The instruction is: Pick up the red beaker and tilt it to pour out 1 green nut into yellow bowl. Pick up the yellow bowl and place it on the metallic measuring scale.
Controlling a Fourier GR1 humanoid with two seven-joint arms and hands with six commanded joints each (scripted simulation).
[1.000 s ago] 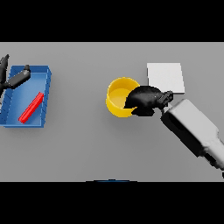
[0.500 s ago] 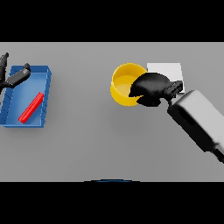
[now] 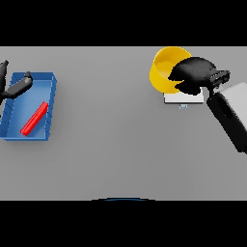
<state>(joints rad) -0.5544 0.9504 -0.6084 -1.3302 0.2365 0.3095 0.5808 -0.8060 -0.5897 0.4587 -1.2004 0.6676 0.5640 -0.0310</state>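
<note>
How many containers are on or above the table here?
2: a blue tray at the left, holding a red object, and a yellow bowl in the right hand over the scale.

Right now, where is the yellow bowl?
In the head view the yellow bowl is at the far right, held by the right robot hand over the measuring scale.

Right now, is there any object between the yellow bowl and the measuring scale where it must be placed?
Nothing visible. The right hand holds the yellow bowl over the scale; only the hand overlaps the plate. The blue tray lies far left.
</note>
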